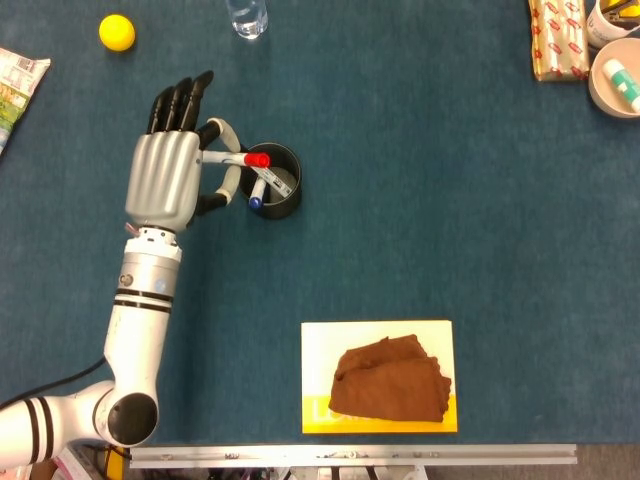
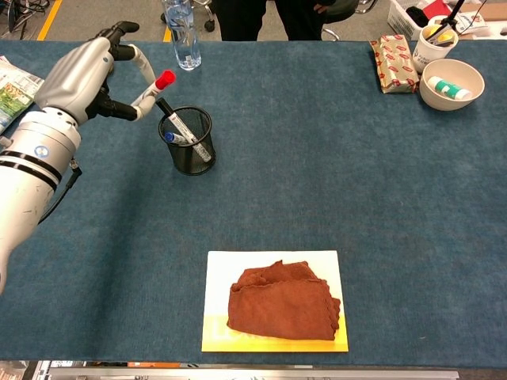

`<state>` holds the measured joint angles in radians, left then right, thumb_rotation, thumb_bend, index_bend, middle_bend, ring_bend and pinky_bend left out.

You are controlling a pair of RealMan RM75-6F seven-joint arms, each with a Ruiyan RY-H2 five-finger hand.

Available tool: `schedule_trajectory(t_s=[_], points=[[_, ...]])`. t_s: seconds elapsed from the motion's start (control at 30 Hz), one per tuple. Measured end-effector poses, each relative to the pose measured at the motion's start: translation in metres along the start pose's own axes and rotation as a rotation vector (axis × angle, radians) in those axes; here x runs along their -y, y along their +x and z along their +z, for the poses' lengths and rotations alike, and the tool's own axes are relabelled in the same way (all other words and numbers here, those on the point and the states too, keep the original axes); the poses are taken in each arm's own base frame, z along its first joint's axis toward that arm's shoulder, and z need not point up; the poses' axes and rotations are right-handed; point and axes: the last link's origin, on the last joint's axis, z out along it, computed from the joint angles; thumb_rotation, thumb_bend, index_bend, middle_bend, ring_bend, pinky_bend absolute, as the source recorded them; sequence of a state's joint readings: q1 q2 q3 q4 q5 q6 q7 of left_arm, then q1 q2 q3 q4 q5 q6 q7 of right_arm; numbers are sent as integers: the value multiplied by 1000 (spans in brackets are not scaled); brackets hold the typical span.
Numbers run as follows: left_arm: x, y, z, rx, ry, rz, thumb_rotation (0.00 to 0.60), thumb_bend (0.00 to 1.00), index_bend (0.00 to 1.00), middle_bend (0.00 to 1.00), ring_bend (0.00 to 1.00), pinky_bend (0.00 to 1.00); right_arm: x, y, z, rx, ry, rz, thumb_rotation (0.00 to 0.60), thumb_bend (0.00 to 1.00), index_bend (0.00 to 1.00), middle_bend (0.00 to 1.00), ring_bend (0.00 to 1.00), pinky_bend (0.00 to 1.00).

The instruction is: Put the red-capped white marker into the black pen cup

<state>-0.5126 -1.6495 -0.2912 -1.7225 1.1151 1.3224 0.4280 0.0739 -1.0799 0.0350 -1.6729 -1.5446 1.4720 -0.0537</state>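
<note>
- Red-capped white marker (image 1: 240,160) (image 2: 153,89): pinched between thumb and a finger of the left hand (image 1: 172,170) (image 2: 87,75), other fingers stretched out straight. In the head view the red cap sits over the left rim of the black pen cup (image 1: 268,180) (image 2: 188,141); in the chest view the cap is above and left of the cup's rim, marker tilted cap-up. Not inside the cup.
- Black pen cup is mesh, upright on the table (image 1: 450,200) (image 2: 317,174), upper-left part of both frames. It holds a black-capped marker (image 1: 272,176) (image 2: 181,125) leaning to the left, and a blue-capped pen (image 1: 256,196) (image 2: 174,138) lower inside.
- Left arm comes in from the lower left of the frame; hand is just left of the cup, back of the hand facing the head camera.
- Right hand: not visible in either view.
- Rest of the table: yellow ball (image 1: 116,32) top left in the head view, clear bottle (image 1: 247,16) (image 2: 181,32) top centre-left, printed packet (image 1: 15,85) (image 2: 14,83) at the left edge.
- Brown cloth (image 1: 390,380) (image 2: 283,305) lies on a white-and-yellow sheet (image 1: 320,345) (image 2: 218,273) bottom centre, well apart from the cup.
- Top right: red-patterned package (image 1: 558,40) (image 2: 394,52), a bowl (image 1: 600,90) (image 2: 451,95) with a green-and-white tube in it, and a white cup of pens (image 1: 612,18) (image 2: 432,43).
</note>
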Motion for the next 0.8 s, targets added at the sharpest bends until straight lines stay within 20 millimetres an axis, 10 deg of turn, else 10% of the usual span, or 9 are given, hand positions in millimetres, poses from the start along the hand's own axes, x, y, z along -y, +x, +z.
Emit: schedule_trajectory(t_s=[0.8], points=[[-30, -10, 0, 9, -3, -158, 600, 347, 555, 81, 0, 70, 1, -2, 0, 14, 3, -1, 600, 0, 292, 232, 92, 197]])
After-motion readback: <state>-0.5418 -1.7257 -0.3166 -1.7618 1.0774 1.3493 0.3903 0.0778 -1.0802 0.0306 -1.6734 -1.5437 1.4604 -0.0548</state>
